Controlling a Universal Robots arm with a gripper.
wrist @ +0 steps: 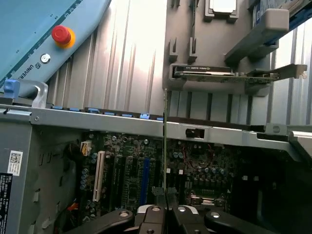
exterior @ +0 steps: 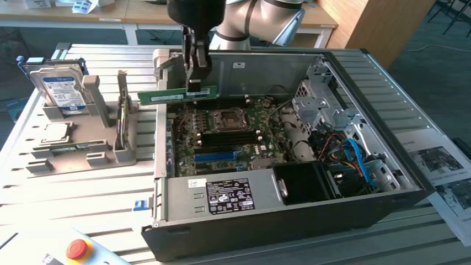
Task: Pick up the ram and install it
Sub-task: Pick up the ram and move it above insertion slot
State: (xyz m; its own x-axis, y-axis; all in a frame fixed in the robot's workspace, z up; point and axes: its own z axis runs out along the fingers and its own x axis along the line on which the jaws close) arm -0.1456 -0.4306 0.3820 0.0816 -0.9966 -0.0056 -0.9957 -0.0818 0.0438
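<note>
Over the far-left corner of the open computer case (exterior: 243,234), as the exterior view has it: claw (exterior: 193,86) pinched nearly closed on the ram (exterior: 173,96), gripped nearer one end, long edge level, hanging clear of the motherboard (exterior: 257,118) with free air beneath. From the wrist view, ram edge-on as a thin line rising from the fingertips (wrist: 155,210) and crossing the case wall.

Inside the case: motherboard flat on the floor; bare processor socket (exterior: 224,117) near centre; dark slots (exterior: 220,139) just beside it, unobstructed from above; power supply (exterior: 220,194) along the near wall; black fan shroud (exterior: 309,182) next to it; metal drive cage (exterior: 324,99) and blue cables (exterior: 358,157) crowding the side at the exterior view's right.

Beside the case, on the slatted counter (exterior: 88,199): grey holder (exterior: 81,163) carrying a hard drive (exterior: 63,91) upright, a square processor chip (exterior: 55,132) lying flat, and a card (exterior: 121,110) standing on edge. Near the counter's front edge: red stop button (exterior: 77,249).
</note>
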